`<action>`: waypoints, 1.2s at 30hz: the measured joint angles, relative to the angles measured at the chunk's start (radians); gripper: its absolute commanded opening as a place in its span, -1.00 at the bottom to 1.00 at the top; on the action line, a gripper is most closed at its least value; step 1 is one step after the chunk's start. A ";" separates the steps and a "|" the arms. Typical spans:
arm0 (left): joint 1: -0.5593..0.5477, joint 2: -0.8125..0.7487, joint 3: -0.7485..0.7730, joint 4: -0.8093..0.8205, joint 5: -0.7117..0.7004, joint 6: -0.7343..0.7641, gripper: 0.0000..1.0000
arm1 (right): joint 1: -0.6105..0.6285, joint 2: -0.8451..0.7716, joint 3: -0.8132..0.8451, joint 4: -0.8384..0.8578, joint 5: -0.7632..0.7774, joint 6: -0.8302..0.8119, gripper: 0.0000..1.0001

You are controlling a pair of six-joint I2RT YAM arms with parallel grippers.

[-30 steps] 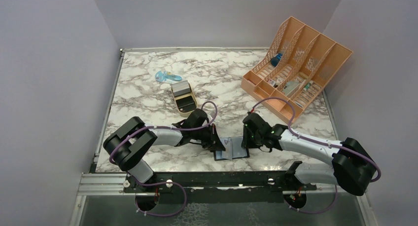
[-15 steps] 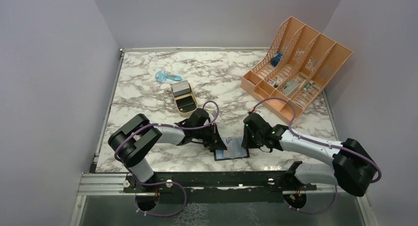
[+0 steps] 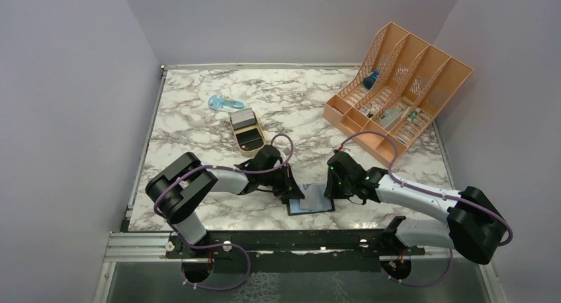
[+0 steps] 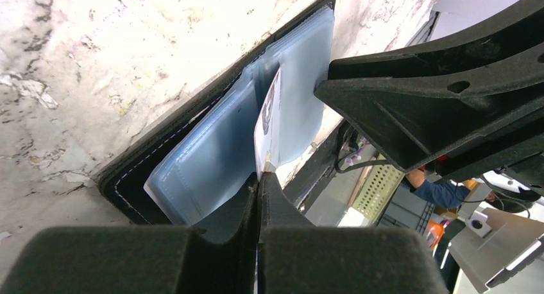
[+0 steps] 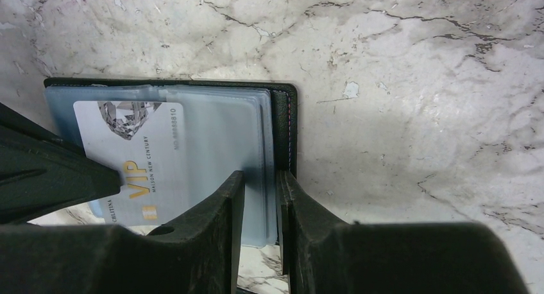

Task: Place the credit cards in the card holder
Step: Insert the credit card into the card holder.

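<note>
The card holder (image 3: 311, 200) lies open on the marble near the front edge, blue-grey sleeves up. My left gripper (image 3: 294, 190) is shut on a credit card (image 4: 268, 121), seen edge-on, with its far end among the sleeves (image 4: 212, 159). In the right wrist view the card (image 5: 131, 156) is pale with gold "VIP" print and lies over the left sleeves, the left fingers (image 5: 51, 178) on its near corner. My right gripper (image 5: 260, 178) is shut on the holder's right edge (image 5: 283, 127), pinning sleeves and black cover. It sits at the holder's right side in the top view (image 3: 329, 188).
An open gold tin (image 3: 247, 132) with a grey lid stands behind the left arm. A blue item (image 3: 225, 103) lies further back. An orange desk organizer (image 3: 397, 85) with small items fills the back right. The table's front edge is just below the holder.
My left arm has shifted slightly, carrying the card closer over the holder. My right gripper has stayed on the holder's right edge.
</note>
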 measured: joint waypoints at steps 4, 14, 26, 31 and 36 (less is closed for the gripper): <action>0.000 -0.002 0.000 0.013 -0.004 -0.008 -1.00 | 0.000 -0.002 -0.003 0.003 -0.005 0.005 -0.50; -0.026 -0.001 -0.006 0.064 -0.026 -0.053 -1.00 | 0.000 -0.002 -0.008 0.011 -0.022 0.018 -0.50; -0.053 -0.001 -0.018 0.082 -0.084 -0.079 -0.33 | 0.000 -0.039 0.000 -0.045 -0.021 0.025 -0.31; -0.054 -0.007 -0.018 0.077 -0.106 -0.063 -0.32 | 0.000 -0.064 0.016 -0.064 -0.011 0.020 -0.39; -0.056 -0.043 -0.018 0.023 -0.146 -0.028 -0.31 | 0.000 -0.035 0.048 -0.076 0.035 0.011 -0.44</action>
